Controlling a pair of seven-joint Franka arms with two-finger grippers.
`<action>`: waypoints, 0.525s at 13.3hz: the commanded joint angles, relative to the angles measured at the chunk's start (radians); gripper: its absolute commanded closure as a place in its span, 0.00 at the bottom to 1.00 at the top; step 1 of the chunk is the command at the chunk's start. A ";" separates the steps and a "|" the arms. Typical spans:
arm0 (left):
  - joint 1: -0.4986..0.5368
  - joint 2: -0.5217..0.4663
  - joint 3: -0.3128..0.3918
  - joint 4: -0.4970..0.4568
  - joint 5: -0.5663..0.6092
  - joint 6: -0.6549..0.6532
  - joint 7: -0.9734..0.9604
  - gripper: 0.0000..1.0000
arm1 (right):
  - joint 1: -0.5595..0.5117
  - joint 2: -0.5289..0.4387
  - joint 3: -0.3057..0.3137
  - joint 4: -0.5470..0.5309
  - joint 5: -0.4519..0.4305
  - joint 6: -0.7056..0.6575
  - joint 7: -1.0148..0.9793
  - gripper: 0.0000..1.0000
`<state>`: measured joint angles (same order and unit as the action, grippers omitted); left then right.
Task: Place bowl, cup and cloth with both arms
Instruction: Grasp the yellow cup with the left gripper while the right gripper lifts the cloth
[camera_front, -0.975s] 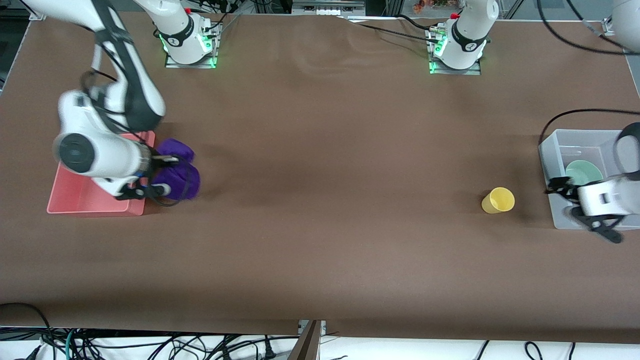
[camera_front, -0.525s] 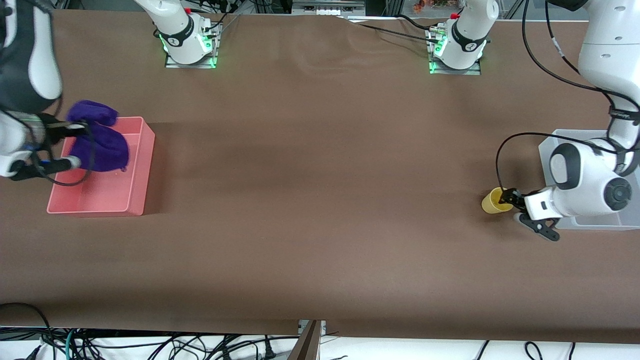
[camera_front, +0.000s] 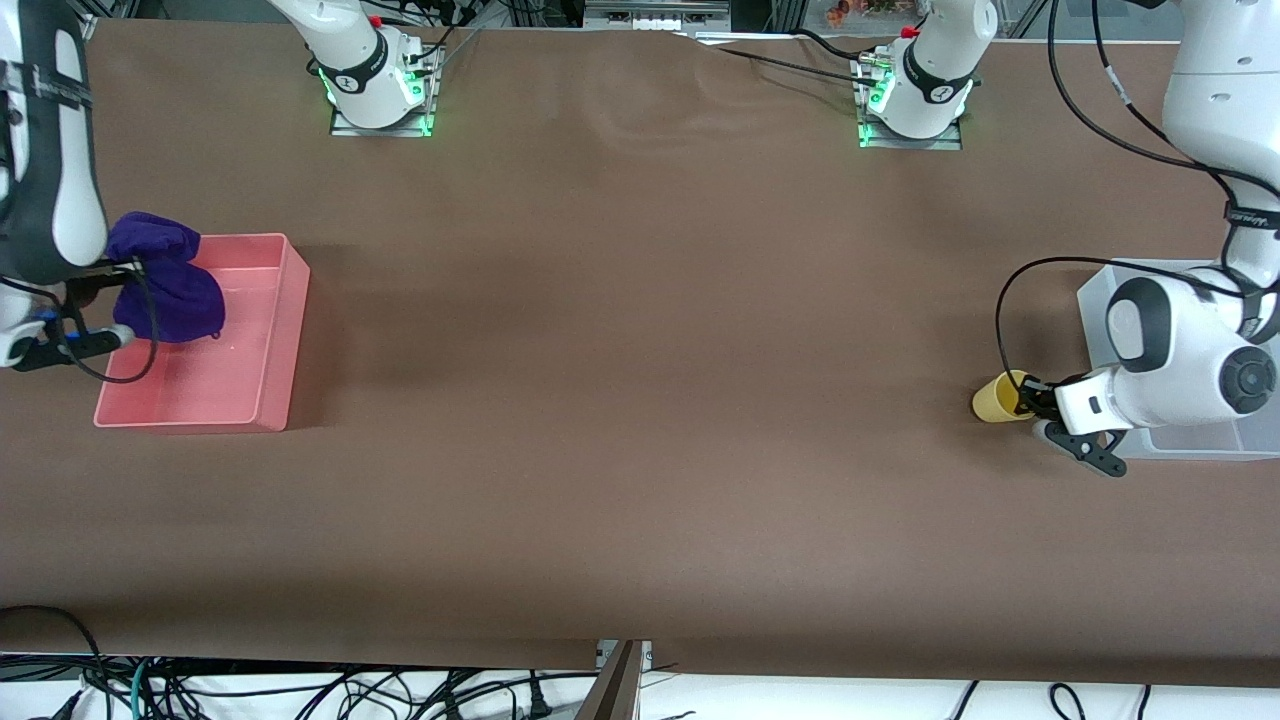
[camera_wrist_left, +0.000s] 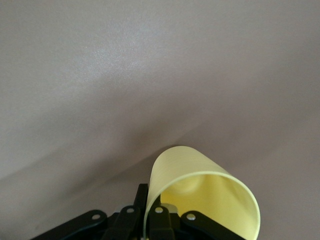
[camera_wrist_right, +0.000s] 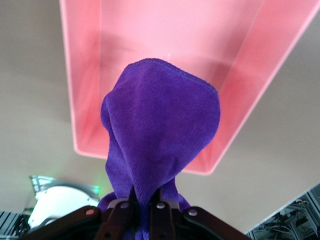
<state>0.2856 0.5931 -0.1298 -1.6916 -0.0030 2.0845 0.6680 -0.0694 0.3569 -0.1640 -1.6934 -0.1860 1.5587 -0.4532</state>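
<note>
My right gripper is shut on the purple cloth and holds it hanging over the pink bin; in the right wrist view the cloth drapes from the gripper above the bin. My left gripper is shut on the rim of the yellow cup, one finger inside and one outside; the left wrist view shows the cup tilted in the gripper. The bowl is hidden by my left arm.
A clear plastic bin stands at the left arm's end of the table, mostly covered by my left arm. A black cable loops over the table beside the cup. The arm bases stand along the table's edge.
My right gripper has carried the cloth from beside the pink bin to over it. My left gripper has left the clear bin and closed on the cup's rim.
</note>
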 joint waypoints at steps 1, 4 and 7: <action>0.010 -0.038 -0.004 0.166 -0.002 -0.249 0.044 1.00 | -0.010 -0.016 -0.003 -0.127 -0.013 0.134 -0.001 1.00; 0.032 -0.051 0.050 0.295 0.055 -0.438 0.204 1.00 | -0.023 -0.004 -0.005 -0.147 -0.003 0.179 0.005 0.14; 0.136 -0.055 0.075 0.294 0.133 -0.428 0.363 1.00 | -0.026 -0.024 -0.006 -0.054 0.104 0.144 -0.005 0.00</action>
<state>0.3532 0.5240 -0.0541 -1.4066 0.0895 1.6652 0.9355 -0.0880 0.3688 -0.1726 -1.8026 -0.1499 1.7355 -0.4504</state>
